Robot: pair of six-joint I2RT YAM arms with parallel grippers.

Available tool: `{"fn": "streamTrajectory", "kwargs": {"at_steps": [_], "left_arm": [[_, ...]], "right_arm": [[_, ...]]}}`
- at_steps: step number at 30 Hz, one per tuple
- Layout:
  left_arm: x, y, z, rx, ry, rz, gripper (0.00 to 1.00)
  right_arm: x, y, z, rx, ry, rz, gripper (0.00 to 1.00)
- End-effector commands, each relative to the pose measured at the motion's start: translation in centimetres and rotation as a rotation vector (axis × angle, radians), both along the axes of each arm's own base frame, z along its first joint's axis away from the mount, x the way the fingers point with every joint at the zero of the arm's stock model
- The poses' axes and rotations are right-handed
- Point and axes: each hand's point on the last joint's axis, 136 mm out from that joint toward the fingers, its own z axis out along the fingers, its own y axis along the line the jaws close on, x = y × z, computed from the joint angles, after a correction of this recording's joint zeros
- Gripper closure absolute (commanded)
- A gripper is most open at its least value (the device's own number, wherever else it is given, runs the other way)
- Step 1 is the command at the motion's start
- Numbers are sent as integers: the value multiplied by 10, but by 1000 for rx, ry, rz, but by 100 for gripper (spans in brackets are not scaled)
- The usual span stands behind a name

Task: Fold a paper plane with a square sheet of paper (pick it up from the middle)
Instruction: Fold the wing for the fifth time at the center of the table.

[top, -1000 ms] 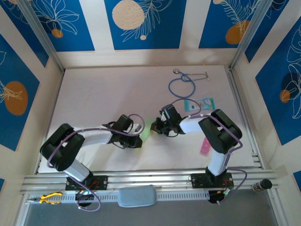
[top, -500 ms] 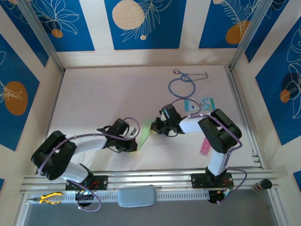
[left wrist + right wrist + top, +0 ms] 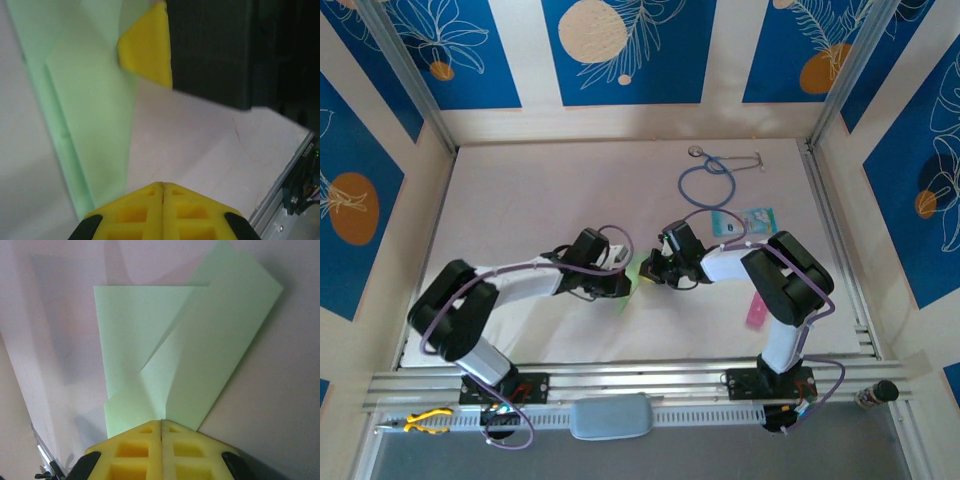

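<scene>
The square sheet of paper (image 3: 200, 340), already creased into overlapping flaps, lies flat on the surface (image 3: 520, 200) between the two arms. The right fingers (image 3: 140, 437) are clenched together with their tips on its folded end, apparently pinning it in place, while the left fingers (image 3: 142, 202), also clenched and grasping nothing, sit at its long edge, likely to press a crease

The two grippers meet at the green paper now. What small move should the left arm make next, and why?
Probably slide the shut left gripper along the fold of the green paper to flatten the crease. The shut right gripper seems to press the paper onto the table, and the folded flaps do not look fully flat.
</scene>
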Motion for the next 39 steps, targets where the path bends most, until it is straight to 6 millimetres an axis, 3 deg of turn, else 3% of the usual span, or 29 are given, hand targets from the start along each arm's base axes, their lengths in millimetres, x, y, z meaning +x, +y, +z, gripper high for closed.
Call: {"fn": "streamTrajectory", "kwargs": {"at_steps": [1,6,10,16,31,39], "left_arm": [[6,-11,-4,7,10,-36,99],[-7,8,-36,103,59,-33,100],[-27,26,-54,145,100,-33,100],[-45,47,-60,190,105,-26,100],[-64,64,-44,197,91,-41,99],[-21,27,16,22,-31,1,99]], "right_arm": [[-18,-23,-37,-136,104,-29,100],[-18,-23,-36,-139,99,-28,100],[-18,-25,-37,-145,102,-31,100],[-17,-26,-39,-151,106,-32,100],[-18,-28,-38,-151,105,-37,100],[-18,-26,-36,-146,102,-33,100]]}}
